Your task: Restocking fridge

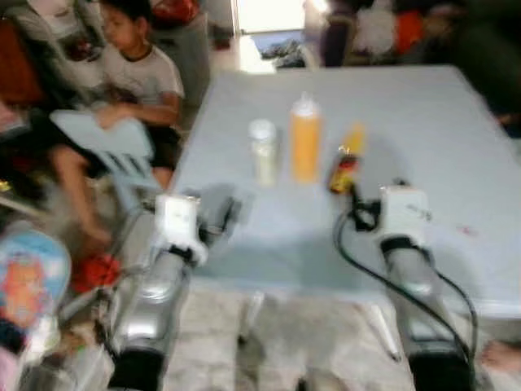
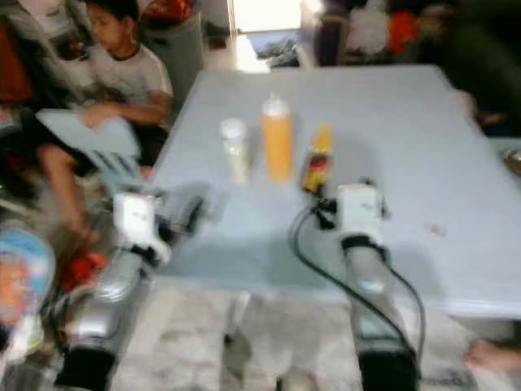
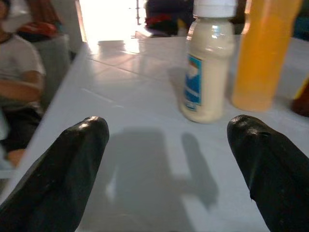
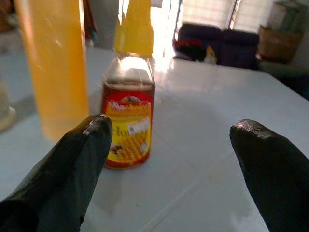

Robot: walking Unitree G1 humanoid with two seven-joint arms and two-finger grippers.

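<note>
Three bottles stand in a row on the pale blue table [image 1: 440, 122]: a small white-capped creamy bottle [image 1: 263, 152], a tall orange bottle [image 1: 305, 138], and a honey bottle [image 1: 346, 160] with a yellow cap. My left gripper [image 3: 169, 164] is open low over the table, a short way in front of the creamy bottle [image 3: 206, 67]. My right gripper [image 4: 169, 164] is open too, with the honey bottle [image 4: 128, 104] just ahead and toward one finger. Neither holds anything.
A person [image 1: 122, 90] sits at the table's left side holding a pale blue plastic chair [image 1: 110, 142]. Clutter and toys [image 1: 32, 277] lie on the floor at left. A bare foot [image 1: 501, 354] shows at the bottom right. Sofas and bags stand beyond the table.
</note>
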